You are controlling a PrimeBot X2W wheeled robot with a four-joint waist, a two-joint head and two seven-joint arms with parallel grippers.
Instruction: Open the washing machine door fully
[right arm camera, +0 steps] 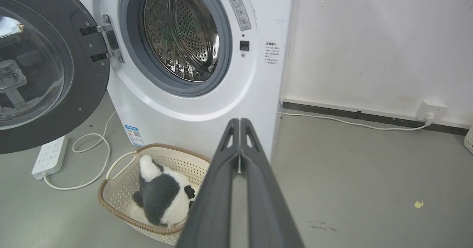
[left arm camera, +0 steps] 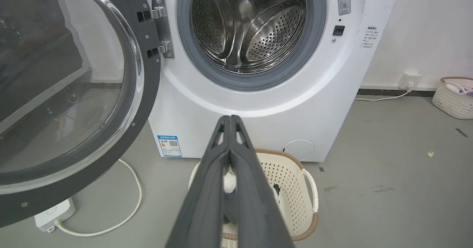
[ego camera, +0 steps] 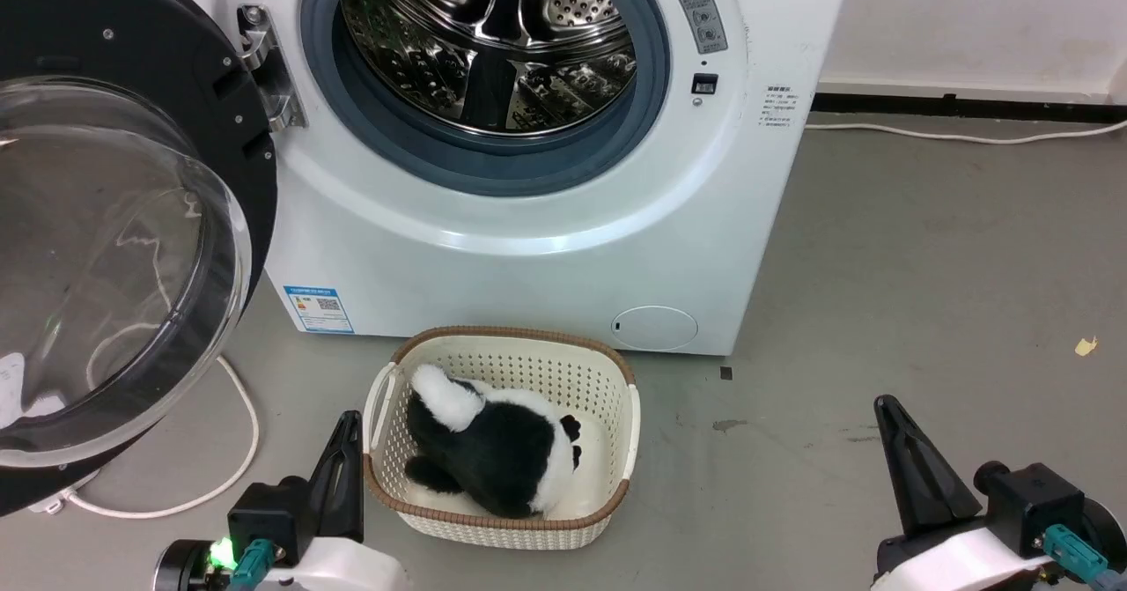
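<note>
The door [ego camera: 114, 247] stands swung wide, up and left of the left fingers [ego camera: 345, 463], baring the drum [ego camera: 493, 45] (seemingly fully open). Those and the right fingers [ego camera: 911, 468] are pressed together, empty, low either side of the basket [ego camera: 629, 415], probably because nothing is left to do.

The washing machine door [ego camera: 114, 256] stands swung out to the left, its glass bowl bulging over the floor and blocking that side. The drum mouth [ego camera: 493, 45] gapes unobstructed. Below it a cream basket [ego camera: 515, 336] holding a plush panda [ego camera: 493, 450] sits just before the machine, with the left pincer [ego camera: 349, 419] just beside its left wall. A white cable [ego camera: 255, 432] loops on the floor under the door. Right of the basket, bare grey floor [ego camera: 924, 291] spreads around the right pincer [ego camera: 883, 404].
</note>
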